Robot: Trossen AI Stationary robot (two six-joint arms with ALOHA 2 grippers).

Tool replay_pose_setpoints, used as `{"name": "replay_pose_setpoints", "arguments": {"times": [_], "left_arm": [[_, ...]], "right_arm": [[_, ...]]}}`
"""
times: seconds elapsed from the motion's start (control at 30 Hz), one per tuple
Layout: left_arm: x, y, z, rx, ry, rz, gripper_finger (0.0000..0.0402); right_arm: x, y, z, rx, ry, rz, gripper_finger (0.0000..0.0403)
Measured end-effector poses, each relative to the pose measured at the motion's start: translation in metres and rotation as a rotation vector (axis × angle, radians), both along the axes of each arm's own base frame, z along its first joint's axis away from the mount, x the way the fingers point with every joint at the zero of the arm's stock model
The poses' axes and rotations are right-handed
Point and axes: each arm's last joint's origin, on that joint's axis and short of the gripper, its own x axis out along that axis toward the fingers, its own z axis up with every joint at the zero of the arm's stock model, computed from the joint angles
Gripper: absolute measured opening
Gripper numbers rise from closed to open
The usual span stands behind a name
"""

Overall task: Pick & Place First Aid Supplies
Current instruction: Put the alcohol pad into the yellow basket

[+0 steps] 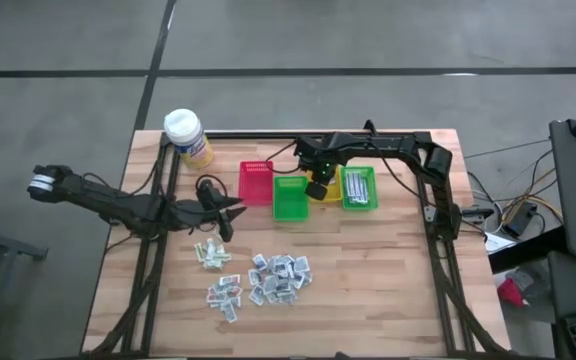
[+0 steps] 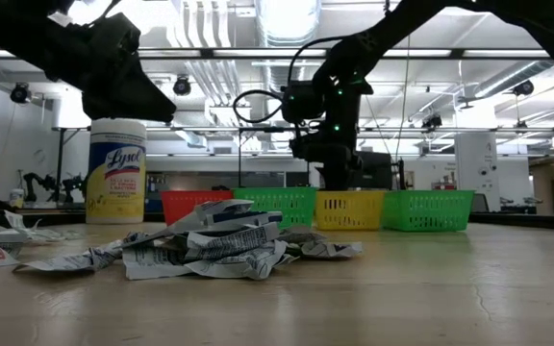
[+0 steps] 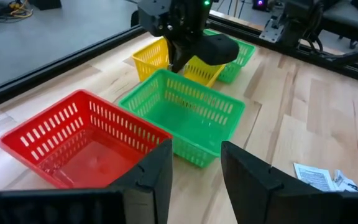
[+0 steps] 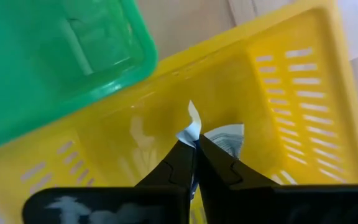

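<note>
While the right hand (image 4: 194,144) pinches a white packet (image 4: 191,127) over the yellow bin (image 4: 278,74), a snag could drag it out; at nine o'clock, the left hand (image 3: 194,174) hovers part-open, empty.

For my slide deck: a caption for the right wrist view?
Right gripper, shut on a white packet, hangs over the yellow bin.

Both arms are showing matte black, jointed links with black cables looping alongside. The left arm (image 1: 98,200) is wearing a pale ring at its outer end; green lights are glowing on the right arm (image 2: 330,91).
</note>
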Motion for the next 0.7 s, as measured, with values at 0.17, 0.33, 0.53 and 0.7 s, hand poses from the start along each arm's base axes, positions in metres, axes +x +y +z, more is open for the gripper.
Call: {"name": "replay_pose_setpoints", "arguments": {"times": [0.17,0.33,0.53,0.7], "left_arm": [[0.0,0.0,0.0,-0.003,-0.001,0.001,0.0131],[0.0,0.0,0.0,-0.003,-0.001,0.0,0.0131],[0.0,0.0,0.0,-0.004,-0.001,0.0,0.0131],[0.0,0.0,0.0,-0.005,-0.001,-0.003,0.0131]], "right_arm": [[-0.001,-0.001,0.0,0.005,0.0,0.0,0.0056],[-0.001,-0.001,0.001,0.004,0.014,0.036,0.0092],[-0.005,-0.001,0.025,-0.039,0.101,0.042,0.0106],[-0.004,-0.002,0.053,-0.063,0.128,0.03,0.0102]]}}
